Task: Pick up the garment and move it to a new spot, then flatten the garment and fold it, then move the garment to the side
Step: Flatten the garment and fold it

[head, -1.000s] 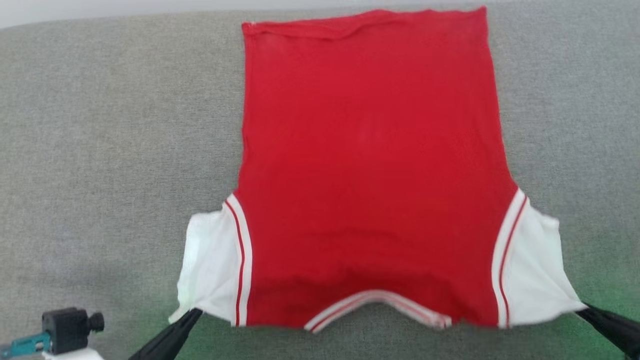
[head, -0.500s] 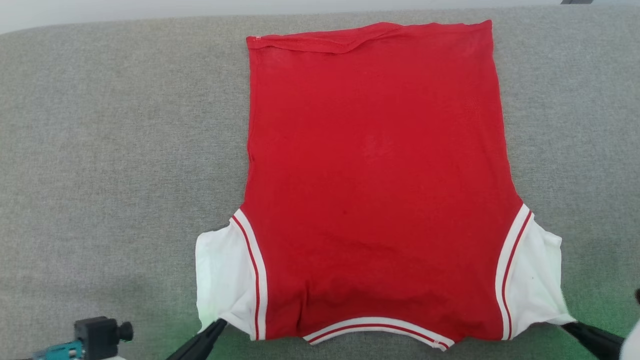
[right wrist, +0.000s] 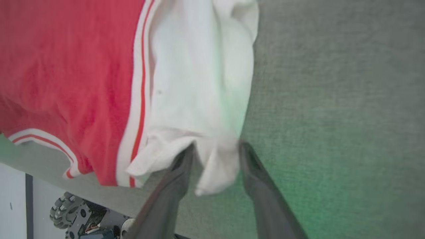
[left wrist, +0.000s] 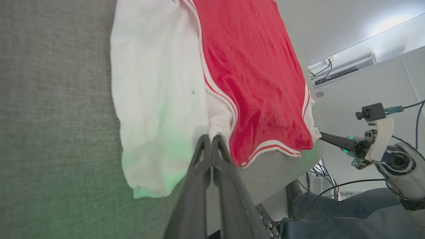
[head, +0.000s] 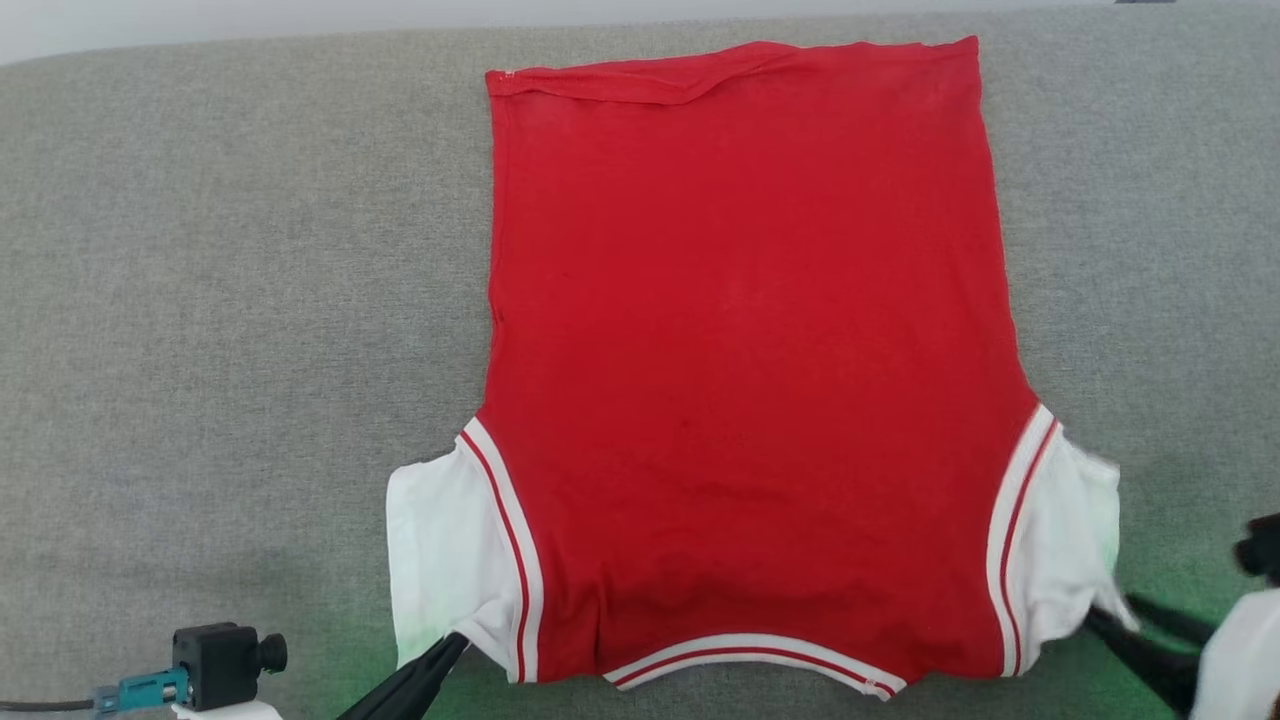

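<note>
The garment [head: 750, 350], a red shirt with white sleeves and striped trim, lies spread flat on the grey padded surface [head: 250, 300], its collar toward me. My left gripper [head: 455, 640] is shut on the lower corner of the left white sleeve [left wrist: 159, 99]; its tips [left wrist: 211, 137] pinch the fabric beside the striped seam. My right gripper [right wrist: 215, 146] stands open at the right sleeve [right wrist: 199, 73], whose limp corner hangs loose between the two fingers. In the head view that gripper [head: 1110, 615] sits at the sleeve's lower edge.
The padded surface's front edge [left wrist: 282, 166] runs just below the collar. Beyond that edge are a person's jeans-clad leg [left wrist: 332, 212], cables and my wheeled base [right wrist: 66, 212]. A small black camera mount [head: 215, 660] sits on my left wrist.
My right gripper has opened and let go of the right sleeve's corner, which has gone slack. The left gripper stays shut on its sleeve.
</note>
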